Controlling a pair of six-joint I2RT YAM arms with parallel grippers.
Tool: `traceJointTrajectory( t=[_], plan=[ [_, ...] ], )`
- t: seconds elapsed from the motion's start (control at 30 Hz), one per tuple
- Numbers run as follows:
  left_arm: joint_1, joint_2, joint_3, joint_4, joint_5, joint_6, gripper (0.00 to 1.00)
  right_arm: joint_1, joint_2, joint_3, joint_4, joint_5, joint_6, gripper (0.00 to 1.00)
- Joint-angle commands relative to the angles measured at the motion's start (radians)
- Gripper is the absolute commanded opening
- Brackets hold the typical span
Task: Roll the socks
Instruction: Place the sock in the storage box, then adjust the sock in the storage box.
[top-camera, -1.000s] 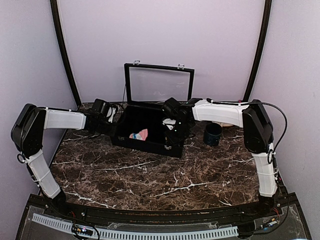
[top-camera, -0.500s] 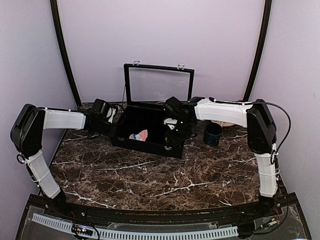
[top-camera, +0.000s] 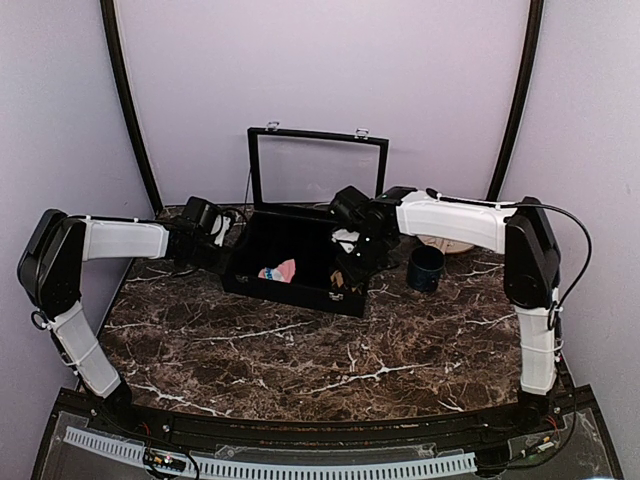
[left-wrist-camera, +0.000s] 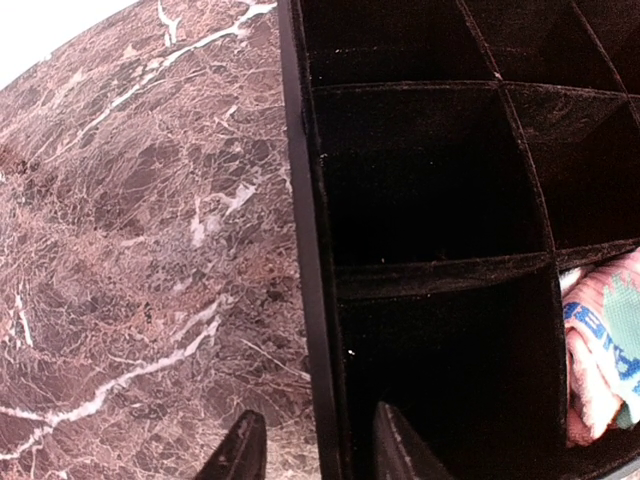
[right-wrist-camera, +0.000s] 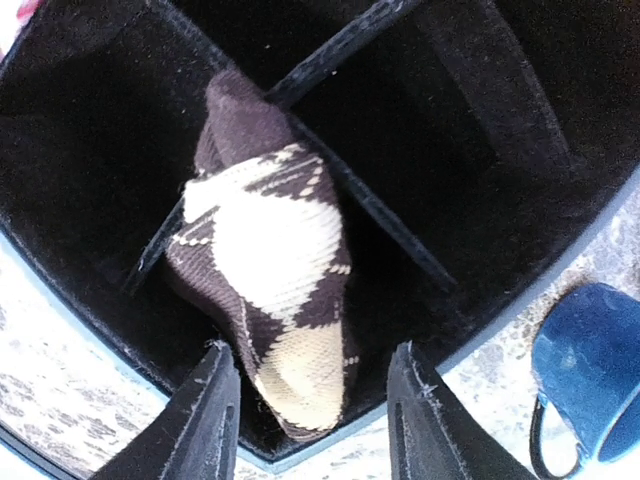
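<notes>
A brown, white-veined marble table (top-camera: 300, 350) fills the lower part of the top view. At its centre sits a black compartmented case (top-camera: 285, 290). The left gripper (left-wrist-camera: 320, 450) is spread apart, straddling the case's left wall. The right gripper (right-wrist-camera: 315, 400), its fingers parted, flanks a dark brown and tan argyle sock (right-wrist-camera: 270, 280) draped over a divider. A pink, teal and white sock (left-wrist-camera: 605, 345) lies in a lower-middle compartment. A blue mug (top-camera: 426, 267) stands just right of the case.

Lilac walls (top-camera: 320, 60) enclose a brown marble table (top-camera: 300, 340) (white-veined).
</notes>
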Motion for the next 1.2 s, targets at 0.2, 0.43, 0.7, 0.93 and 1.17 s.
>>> traceJointTrajectory(
  t=[0.2, 0.43, 0.7, 0.93, 1.17],
  plan=[
    [-0.008, -0.029, -0.029, -0.089, 0.017, -0.004, 0.46, -0.002, -0.014, 0.065, 0.048, 0.029, 0.007, 0.43],
    [-0.007, -0.048, -0.022, -0.089, 0.013, -0.009, 0.48, -0.004, 0.004, 0.040, 0.053, 0.023, 0.004, 0.16],
    [-0.008, -0.067, -0.005, -0.086, 0.020, -0.014, 0.53, -0.014, 0.038, -0.022, 0.082, -0.022, 0.007, 0.09],
    [-0.008, -0.086, 0.028, -0.091, 0.019, -0.011, 0.56, -0.017, 0.055, -0.072, 0.111, -0.061, 0.017, 0.09],
    [-0.007, -0.102, 0.058, -0.093, 0.025, -0.011, 0.58, -0.016, 0.061, -0.088, 0.127, -0.071, 0.025, 0.09]
  ],
)
